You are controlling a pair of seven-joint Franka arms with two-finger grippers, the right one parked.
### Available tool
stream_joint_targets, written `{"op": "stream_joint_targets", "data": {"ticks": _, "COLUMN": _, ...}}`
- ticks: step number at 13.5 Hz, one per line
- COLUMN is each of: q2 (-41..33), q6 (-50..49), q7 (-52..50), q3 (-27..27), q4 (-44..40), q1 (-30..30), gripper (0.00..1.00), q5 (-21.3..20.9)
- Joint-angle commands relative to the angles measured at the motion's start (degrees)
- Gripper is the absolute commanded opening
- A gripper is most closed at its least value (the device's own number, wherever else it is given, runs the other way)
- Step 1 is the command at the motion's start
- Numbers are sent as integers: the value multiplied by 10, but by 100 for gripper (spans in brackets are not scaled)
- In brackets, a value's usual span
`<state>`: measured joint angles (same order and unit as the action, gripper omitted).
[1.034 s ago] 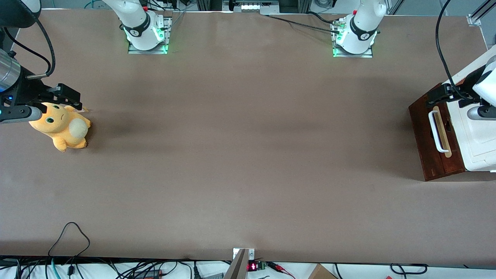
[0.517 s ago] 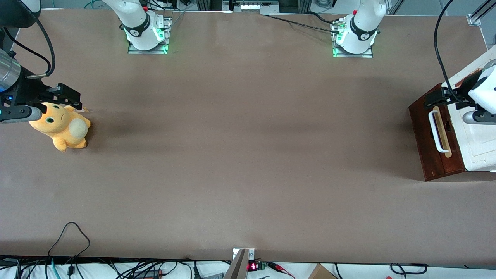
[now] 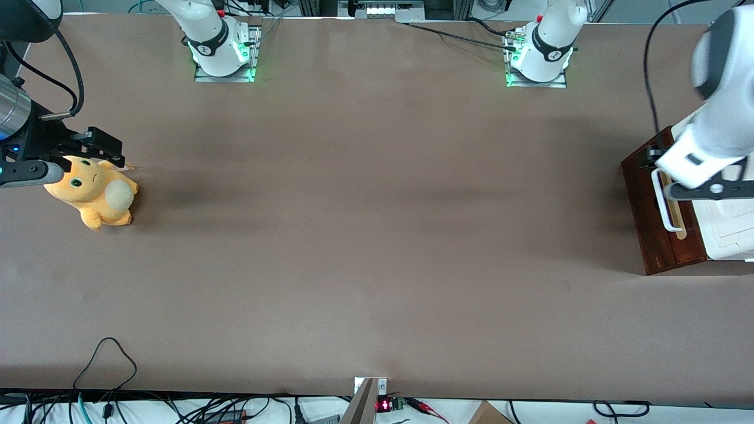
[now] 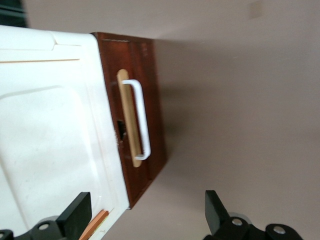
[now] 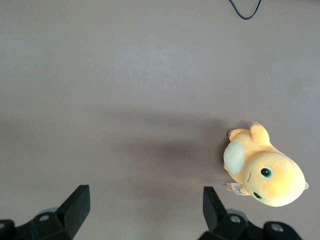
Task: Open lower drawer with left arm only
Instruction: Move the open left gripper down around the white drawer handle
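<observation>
Front view: the left arm [image 3: 716, 126], glossy white w/ a dark grey joint panel and a black cable looping up from it, reaches over the drawer unit at the working arm's end of the table [image 3: 365, 235]. Its wrist link covers the upper end of the unit; only a bit of black gripper hardware shows beside the handle there.

Left wrist view: the gripper [image 4: 145, 217] hangs above the unit, jaws spread wide, nothing between them. 1 fingertip [image 4: 77, 212] sits over the white upper unit [image 4: 55, 135]; the other fingertip [image 4: 212, 207] is over bare table. Neither touches the handle.

The lower drawer [image 4: 150, 105] shows its dark red-brown wood front, flush under the white upper unit, i.e. closed, no light interior visible. A white U-shaped bar handle [image 4: 142, 120] runs lengthwise along the front, standing just off a pale wood strip [image 4: 129, 117] fixed to the front. A small dark slot [image 4: 120, 131] sits at the seam between white unit and wood front, approx. mid-length of the strip.

Front view, same parts: lower drawer [image 3: 648, 218] faces the table's middle; handle [image 3: 662, 203] partly covered by the arm.

Toward the parked arm's end of the table lies an orange plush toy [image 3: 94, 191] w/ a cream belly and green eyes, on its side, well apart from the drawer; also seen in the right wrist view [image 5: 262, 167].
</observation>
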<state>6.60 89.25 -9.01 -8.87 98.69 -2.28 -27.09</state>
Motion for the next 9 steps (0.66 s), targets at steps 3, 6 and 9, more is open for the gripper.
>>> {"op": "stream_joint_targets", "data": {"ticks": 3, "q2": 50, "q6": -7, "q7": -235, "q3": -71, "q4": 103, "q1": -3, "gripper": 100, "q5": -174}}
{"op": "stream_joint_targets", "data": {"ticks": 6, "q2": 84, "q6": -11, "q7": -364, "q3": -81, "q4": 176, "q1": 0, "gripper": 100, "q5": -262}}
{"op": "stream_joint_targets", "data": {"ticks": 9, "q2": 132, "q6": -28, "q7": -420, "q3": -81, "q4": 206, "q1": 5, "gripper": 99, "q5": -349}}
